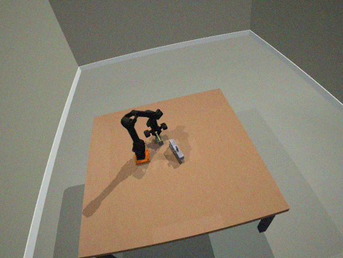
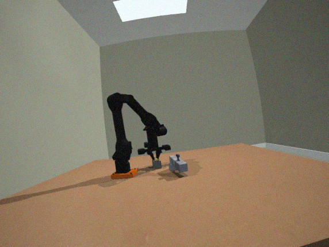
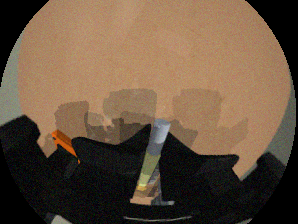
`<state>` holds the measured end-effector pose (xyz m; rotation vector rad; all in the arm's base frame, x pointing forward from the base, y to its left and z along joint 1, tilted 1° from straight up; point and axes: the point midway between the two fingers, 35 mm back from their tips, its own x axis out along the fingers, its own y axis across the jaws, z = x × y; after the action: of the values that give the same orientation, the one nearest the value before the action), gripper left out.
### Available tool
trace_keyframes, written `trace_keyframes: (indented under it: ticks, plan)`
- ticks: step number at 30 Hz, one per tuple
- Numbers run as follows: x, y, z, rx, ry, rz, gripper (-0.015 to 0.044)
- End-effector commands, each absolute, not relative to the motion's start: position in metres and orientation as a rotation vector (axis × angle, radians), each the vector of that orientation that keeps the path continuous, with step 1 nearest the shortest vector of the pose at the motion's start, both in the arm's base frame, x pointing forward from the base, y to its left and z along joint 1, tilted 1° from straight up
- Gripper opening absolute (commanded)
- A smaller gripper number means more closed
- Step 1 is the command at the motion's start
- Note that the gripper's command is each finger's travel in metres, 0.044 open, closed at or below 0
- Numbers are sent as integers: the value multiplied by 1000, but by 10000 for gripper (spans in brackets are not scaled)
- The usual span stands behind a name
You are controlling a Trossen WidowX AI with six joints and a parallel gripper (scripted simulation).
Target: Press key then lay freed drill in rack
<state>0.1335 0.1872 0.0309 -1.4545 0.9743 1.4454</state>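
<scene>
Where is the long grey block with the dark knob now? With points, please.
In the top and exterior views, the long grey block (image 1: 180,154) (image 2: 182,166) stands just right of the small grey block (image 1: 161,143) (image 2: 156,165).

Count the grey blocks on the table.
2: a small grey block under the gripper, and a long grey block beside it, topped by a dark knob. Neither view suggests others hidden.

No text, labels, brands, numbers or signs can be read on anything shown in any of the views.
</scene>
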Motion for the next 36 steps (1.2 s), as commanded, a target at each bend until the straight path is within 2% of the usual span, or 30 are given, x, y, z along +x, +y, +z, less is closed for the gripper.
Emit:
trace_keyframes:
  ticks: [1, 34, 36]
  plan:
    - [134, 183, 24, -1465, 987, 1444, 0]
    - [134, 183, 24, -1465, 987, 1444, 0]
    - [133, 187, 31, -1454, 974, 1446, 53]
